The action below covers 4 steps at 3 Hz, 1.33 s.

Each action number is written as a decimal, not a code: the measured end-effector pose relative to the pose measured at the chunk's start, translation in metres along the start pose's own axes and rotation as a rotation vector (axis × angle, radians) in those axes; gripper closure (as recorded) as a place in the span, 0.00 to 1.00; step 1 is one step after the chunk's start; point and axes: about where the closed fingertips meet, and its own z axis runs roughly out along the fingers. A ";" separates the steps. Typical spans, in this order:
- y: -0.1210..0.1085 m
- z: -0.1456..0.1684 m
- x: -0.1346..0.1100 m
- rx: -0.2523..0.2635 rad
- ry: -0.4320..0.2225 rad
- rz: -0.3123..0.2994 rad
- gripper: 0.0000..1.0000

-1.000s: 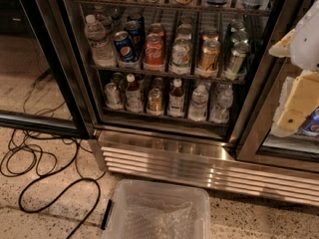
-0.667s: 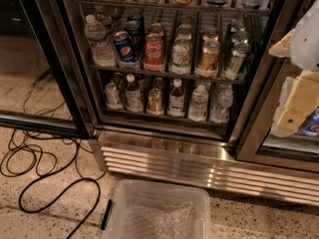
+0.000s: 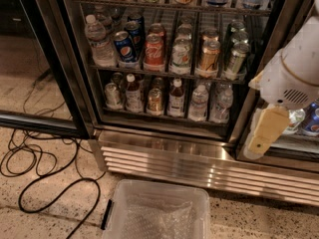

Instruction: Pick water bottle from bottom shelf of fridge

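Camera view: fridge point(image 3: 75, 78), left compartment open to the camera, wire racks loaded. Bottom shelf point(image 3: 164, 119) holds one front row, left to right: silver can point(image 3: 112, 94), dark-liquid bottle point(image 3: 133, 92) with white cap, gold can point(image 3: 155, 100), second dark bottle point(image 3: 176, 97) with white cap, then the water bottle point(image 3: 198, 102), then another clear bottle point(image 3: 222, 102) just beside it at the right end. All upright, more cans dimly behind them.

Middle rack: big clear bottle point(image 3: 97, 41) far left, Pepsi can point(image 3: 124, 46), red cola can point(image 3: 153, 51), pale can point(image 3: 180, 56), gold-tone can point(image 3: 208, 58), green can point(image 3: 235, 59). Top rack shows only container bottoms.

Clear plastic bin point(image 3: 119, 203) sits on the floor in front of the ribbed steel grille point(image 3: 199, 168), with crinkled clear wrap inside. Black cable point(image 3: 45, 183) loops on the floor at left.

Gripper point(image 3: 259, 143) hangs at the right, outside the compartment, in front of the right-hand door frame, under its white wrist housing point(image 3: 294, 73). It is spread wide open; it holds nothing that shows. Water bottle stands to the left of the gripper, further in, well apart, with the other clear bottle and the frame post between them.
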 end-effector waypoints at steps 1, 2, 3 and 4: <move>0.008 0.046 0.004 -0.077 0.005 0.027 0.00; 0.008 0.046 0.004 -0.077 0.005 0.027 0.00; 0.015 0.055 -0.001 -0.058 -0.002 0.044 0.00; 0.022 0.119 -0.011 -0.072 0.018 0.103 0.00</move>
